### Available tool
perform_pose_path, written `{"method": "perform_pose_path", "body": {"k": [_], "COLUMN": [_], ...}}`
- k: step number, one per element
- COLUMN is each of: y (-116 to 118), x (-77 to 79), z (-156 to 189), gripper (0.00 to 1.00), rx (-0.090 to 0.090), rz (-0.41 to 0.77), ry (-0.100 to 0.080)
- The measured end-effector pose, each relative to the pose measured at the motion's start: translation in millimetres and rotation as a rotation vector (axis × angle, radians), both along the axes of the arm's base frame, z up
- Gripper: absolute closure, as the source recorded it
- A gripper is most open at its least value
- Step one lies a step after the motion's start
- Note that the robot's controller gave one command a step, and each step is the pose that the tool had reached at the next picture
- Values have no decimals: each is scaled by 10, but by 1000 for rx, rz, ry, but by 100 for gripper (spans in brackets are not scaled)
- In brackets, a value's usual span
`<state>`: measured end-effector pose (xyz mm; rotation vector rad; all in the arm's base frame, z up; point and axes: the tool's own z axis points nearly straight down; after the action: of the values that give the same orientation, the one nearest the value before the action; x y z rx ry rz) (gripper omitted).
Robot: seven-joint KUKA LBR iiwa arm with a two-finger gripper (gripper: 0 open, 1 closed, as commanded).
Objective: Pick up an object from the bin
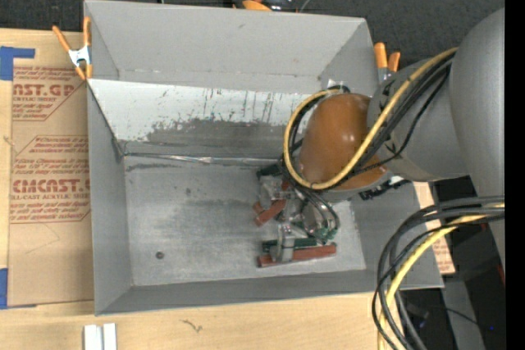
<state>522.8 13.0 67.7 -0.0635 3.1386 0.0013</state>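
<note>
Grey metal bin [189, 102], sloped walls, floor scuffed and mostly bare on the left half. Arm [476, 111] reaches in from the right, its wrist under the orange cover [332, 135], with yellow-and-black cables [289, 145] looped round that cover. Gripper [291, 213] is low in the bin, in the right part of the floor towards the near wall, right in among a small heap [295, 229] of loose things. Nearest to it: a short red-brown piece [267, 211] touching or just beside the gripper on its left, lying tilted; a green piece [325, 235] just to its lower right; a long red-brown bar [302, 254] lying flat along the near side of the heap, close to the front wall. A dark thing [269, 173] lies at the far edge of the heap, near the foot of the back slope. The rest of the heap is grey and mixed bits, not separable by eye. Gripper state: cannot tell how far open it is, the wrist and clutter mask it; cannot tell whether it has hold of anything. A small dark speck [160, 256] sits on the bare floor well apart, to the left
</note>
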Motion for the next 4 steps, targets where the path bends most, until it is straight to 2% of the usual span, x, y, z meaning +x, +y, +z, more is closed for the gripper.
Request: {"method": "perform_pose_path", "body": {"k": [1, 2, 3, 4], "y": [446, -220, -188, -183], "x": [-406, 108, 100, 87], "z": [30, 28, 39, 20], "gripper": [0, 0, 100, 0], "rx": [1, -3, 0, 1], "rz": [-107, -33, -31, -30], "ry": [-2, -3, -1, 2]}}
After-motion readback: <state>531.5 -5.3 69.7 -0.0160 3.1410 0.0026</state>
